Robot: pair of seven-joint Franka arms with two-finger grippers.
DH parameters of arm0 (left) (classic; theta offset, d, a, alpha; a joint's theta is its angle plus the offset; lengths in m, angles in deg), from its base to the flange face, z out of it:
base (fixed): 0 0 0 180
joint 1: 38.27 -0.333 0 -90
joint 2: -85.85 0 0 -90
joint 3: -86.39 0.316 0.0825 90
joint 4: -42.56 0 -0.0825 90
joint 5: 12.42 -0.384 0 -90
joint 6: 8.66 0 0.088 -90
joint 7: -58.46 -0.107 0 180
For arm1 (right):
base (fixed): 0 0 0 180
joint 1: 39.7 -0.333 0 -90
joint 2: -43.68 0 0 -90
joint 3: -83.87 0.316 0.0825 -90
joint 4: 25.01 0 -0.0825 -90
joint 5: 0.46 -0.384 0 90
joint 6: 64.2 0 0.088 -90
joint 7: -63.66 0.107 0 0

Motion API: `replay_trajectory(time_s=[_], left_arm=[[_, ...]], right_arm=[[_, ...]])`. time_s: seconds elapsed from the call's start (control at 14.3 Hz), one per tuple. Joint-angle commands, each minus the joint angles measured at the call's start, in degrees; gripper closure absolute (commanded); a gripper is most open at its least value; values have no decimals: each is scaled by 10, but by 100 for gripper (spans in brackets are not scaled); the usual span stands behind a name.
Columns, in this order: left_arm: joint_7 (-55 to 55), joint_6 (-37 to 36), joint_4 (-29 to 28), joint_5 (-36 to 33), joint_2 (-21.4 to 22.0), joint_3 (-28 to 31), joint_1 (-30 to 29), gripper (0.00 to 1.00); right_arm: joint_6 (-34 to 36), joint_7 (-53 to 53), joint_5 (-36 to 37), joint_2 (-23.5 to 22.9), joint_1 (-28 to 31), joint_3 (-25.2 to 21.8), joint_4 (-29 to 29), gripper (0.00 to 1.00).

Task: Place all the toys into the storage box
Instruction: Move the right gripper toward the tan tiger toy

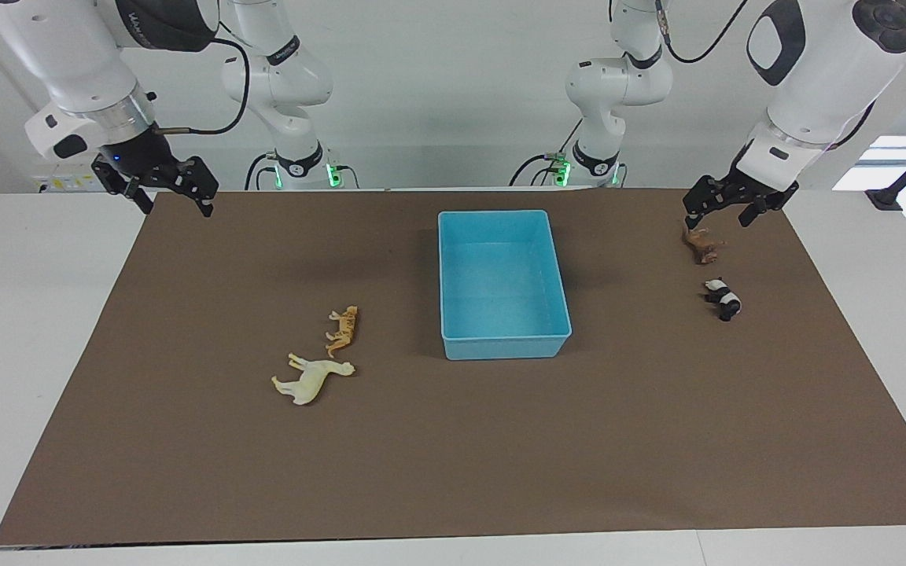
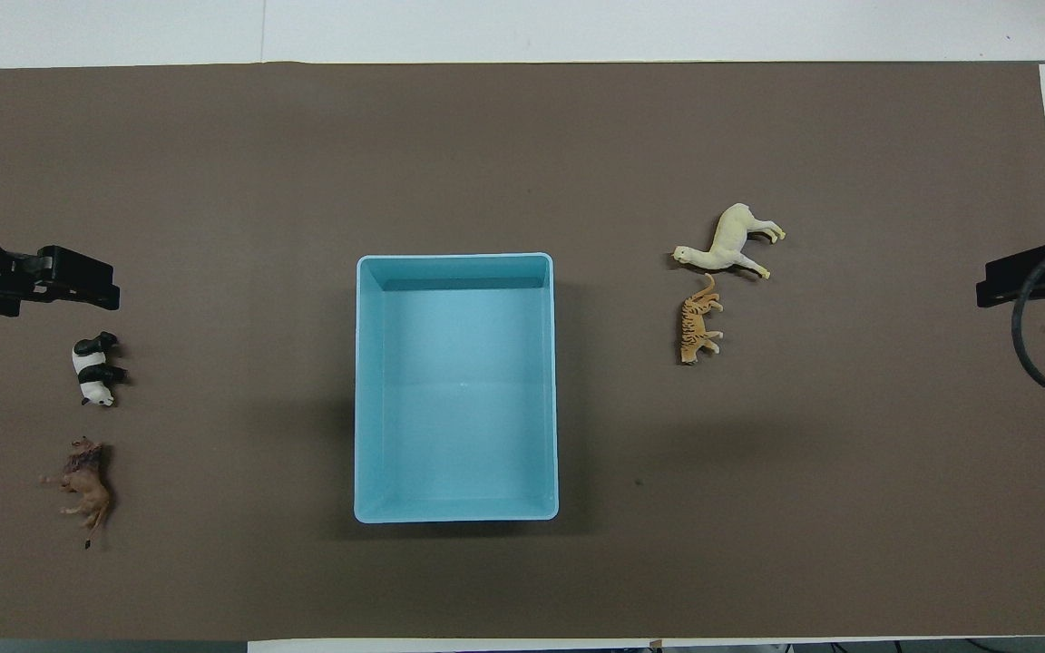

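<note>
The light blue storage box stands empty mid-mat; it also shows in the overhead view. The cream toy and the orange-tan toy lie on their sides toward the right arm's end, the cream one farther from the robots. The dark brown toy and the panda lie toward the left arm's end. My left gripper hangs open and empty over the mat by those two. My right gripper hangs open and empty over the middle of the mat's edge at its own end.
A brown mat covers most of the white table. The arms' bases stand at the table's edge nearest the robots. Nothing else lies on the mat.
</note>
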Motion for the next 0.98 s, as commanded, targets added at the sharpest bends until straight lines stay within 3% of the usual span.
replay_trajectory(time_s=[0.0, 0.21, 0.42, 0.63, 0.91], left_arm=[[-1, 9, -6, -4, 3, 6, 8, 0], [-1, 22, -15, -4, 6, 16, -8, 0], [-2, 75, -30, -7, 7, 18, -68, 0], [-31, 212, -113, -8, 16, 18, -130, 0], [-76, 340, -154, -8, -45, 18, -172, 0]], right_arm=[[9, -15, -3, 5, 10, 5, 7, 0], [-6, -8, -3, 8, 3, 6, 16, 0], [-49, 43, -10, -30, -44, 12, 20, 0], [-124, 87, -11, -94, -110, 12, 24, 0], [-252, 138, -10, -158, -153, 12, 76, 0]])
